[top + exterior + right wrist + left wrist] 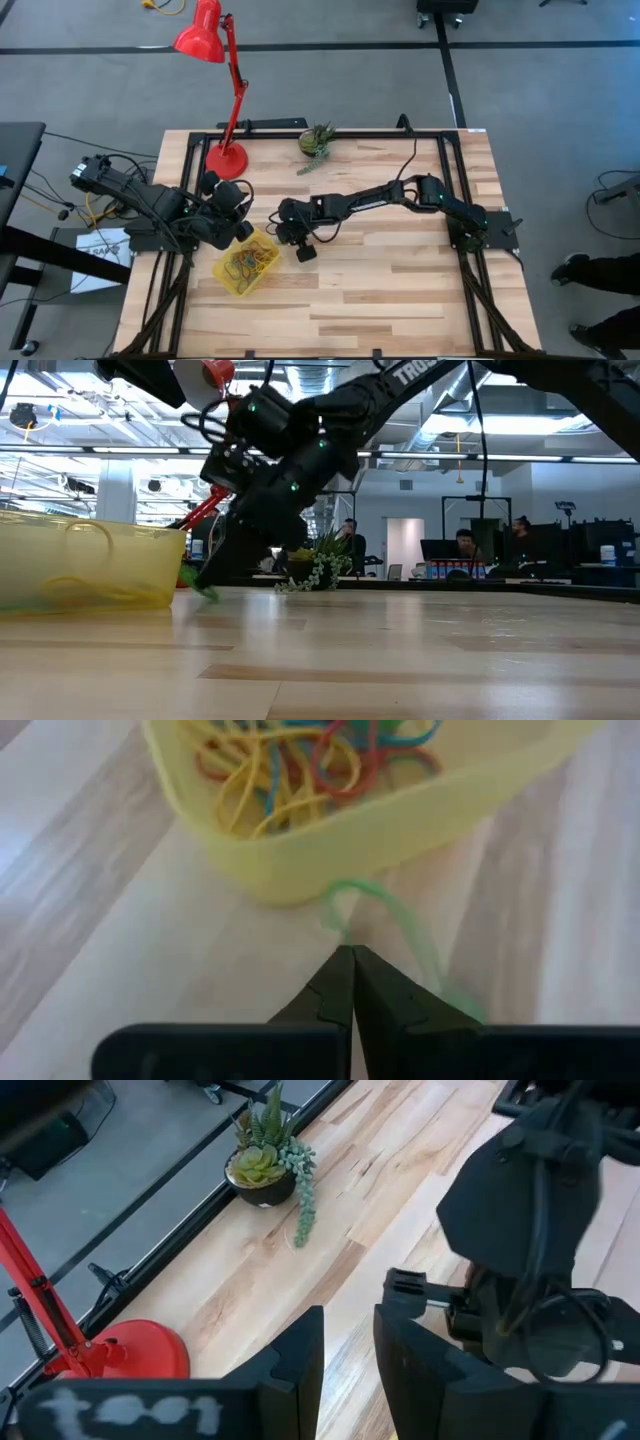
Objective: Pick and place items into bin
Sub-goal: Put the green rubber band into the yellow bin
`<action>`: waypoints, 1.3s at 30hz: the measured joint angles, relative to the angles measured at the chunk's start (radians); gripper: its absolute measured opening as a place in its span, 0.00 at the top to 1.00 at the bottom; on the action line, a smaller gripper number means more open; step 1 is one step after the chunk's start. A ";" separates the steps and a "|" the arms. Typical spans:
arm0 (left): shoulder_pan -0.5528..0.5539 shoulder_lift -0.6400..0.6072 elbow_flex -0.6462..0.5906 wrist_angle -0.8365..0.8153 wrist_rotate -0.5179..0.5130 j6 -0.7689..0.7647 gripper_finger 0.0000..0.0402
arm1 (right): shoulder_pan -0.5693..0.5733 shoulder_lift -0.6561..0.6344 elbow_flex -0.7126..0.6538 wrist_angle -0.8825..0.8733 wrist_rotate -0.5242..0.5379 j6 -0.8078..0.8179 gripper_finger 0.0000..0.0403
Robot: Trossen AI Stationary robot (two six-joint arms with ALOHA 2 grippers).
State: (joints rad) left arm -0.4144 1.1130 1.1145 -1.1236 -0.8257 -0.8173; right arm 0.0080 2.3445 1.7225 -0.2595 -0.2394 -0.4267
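Note:
The yellow bin point(222, 272) stands on the table's left half with several coloured rubber bands point(290, 760) lying in it. Just outside its corner point(300, 870), a thin green rubber band point(400, 920) is caught in my right gripper point(350, 955), which is shut and points down toward the table point(276, 232). In the low view the green band point(205, 591) shows at the tabletop beside the bin's wall point(90, 565). My left gripper point(350, 1355) waits raised above the table's left side, near the bin point(236, 212), open and holding nothing. My right gripper pinches one strand of the green band point(340, 932) at the very tips of its two fingers. It comes slanting down from the table's right side. The rest of the loop curves away from the tips beside the bin's outer wall, slack, low over the wood.
A red lamp's base point(226, 160) stands at the far left, its arm and shade rising over the far edge. A small potted plant point(317, 142) sits at the far middle. Bare wood lies right of the bin and toward the near edge. People sit in the room beyond.

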 joint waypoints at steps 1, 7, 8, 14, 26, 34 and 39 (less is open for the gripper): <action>0.000 0.000 0.000 0.000 0.000 0.000 0.80 | 0.004 -0.008 0.001 -0.007 0.016 0.000 1.00; 0.000 0.000 0.000 0.000 -0.002 0.000 0.80 | 0.015 -0.040 0.001 -0.058 0.085 0.000 1.00; 0.000 0.000 0.000 0.000 -0.002 0.000 0.80 | 0.020 -0.047 0.000 -0.059 0.104 0.000 1.00; 0.000 0.000 0.000 0.001 -0.002 0.000 0.80 | 0.049 -0.083 0.005 -0.070 0.439 -0.024 1.00; 0.000 0.000 0.000 0.020 -0.002 0.003 0.80 | 0.101 -0.128 0.004 0.167 0.189 -0.045 1.00; 0.000 0.000 0.000 0.024 -0.001 0.003 0.80 | 0.166 -0.115 0.005 0.270 0.040 -0.053 1.00; 0.000 0.000 0.000 0.024 -0.001 0.003 0.80 | 0.176 -0.115 0.005 0.267 0.135 -0.038 0.97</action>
State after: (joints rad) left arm -0.4145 1.1130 1.1145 -1.1000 -0.8271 -0.8146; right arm 0.1840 2.2295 1.7279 0.0072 -0.1043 -0.4644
